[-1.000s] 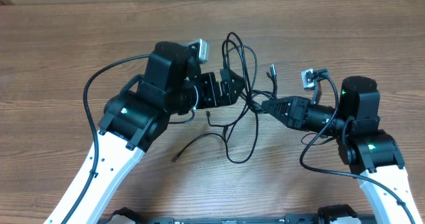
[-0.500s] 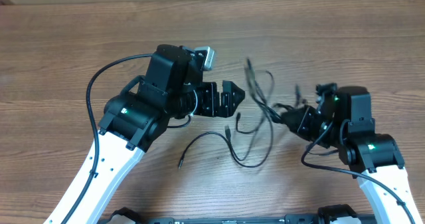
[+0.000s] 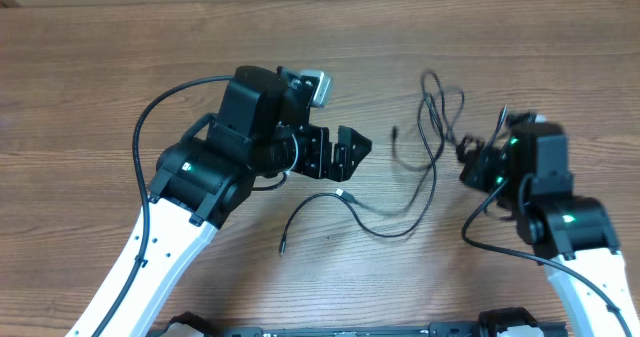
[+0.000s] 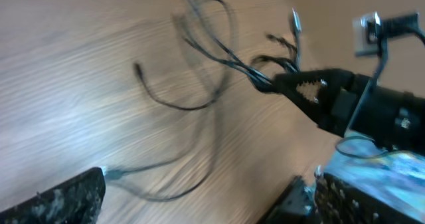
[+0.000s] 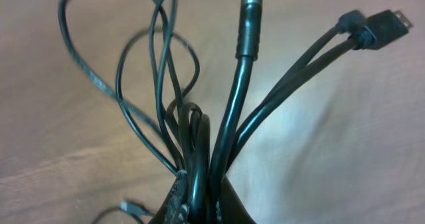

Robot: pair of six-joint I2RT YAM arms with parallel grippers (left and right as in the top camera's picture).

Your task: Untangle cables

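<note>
Several thin black cables hang as a bundle of loops from my right gripper, which is shut on them to the right of the table's middle. In the right wrist view the jaws clamp the cables, and dark plug ends stick out at the upper right. One strand trails left along the table to a plug and a free end. My left gripper is open and empty, left of the bundle. The left wrist view shows its open jaws and the loops.
The wooden table stretches all round. The right gripper shows in the left wrist view, holding the bundle. Thicker black wires run along both arms.
My right gripper has pulled the cable bundle to the right, away from the left gripper. The loose strand has been dragged right along the table. The left arm has stayed nearly still, open.
</note>
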